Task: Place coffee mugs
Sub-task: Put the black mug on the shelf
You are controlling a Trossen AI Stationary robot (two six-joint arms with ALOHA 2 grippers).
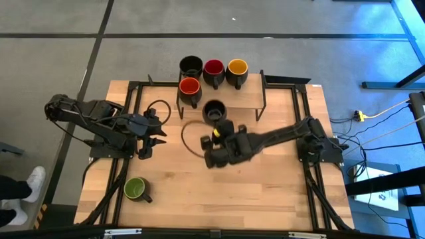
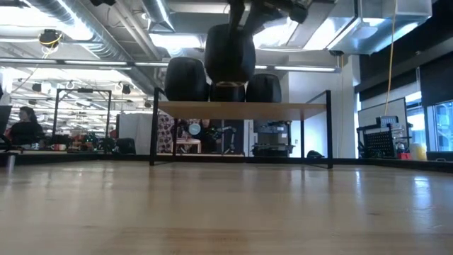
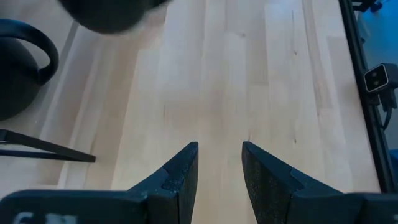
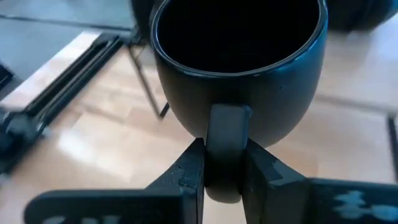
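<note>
Right hand (image 4: 222,171) pinches black-inside mug (image 4: 239,68) by its handle, raised; left hand (image 3: 219,171) slightly parted, empty.

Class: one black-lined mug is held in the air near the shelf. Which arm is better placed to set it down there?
Right. The right gripper clamps the black mug by its handle beside the shelf; the left gripper is empty.

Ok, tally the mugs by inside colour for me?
Black: 2, one on the shelf, one in the right pincer
Dark red: 1
Yellow: 1
Orange-red: 1
Green: 1
Total: 6 mugs
</note>
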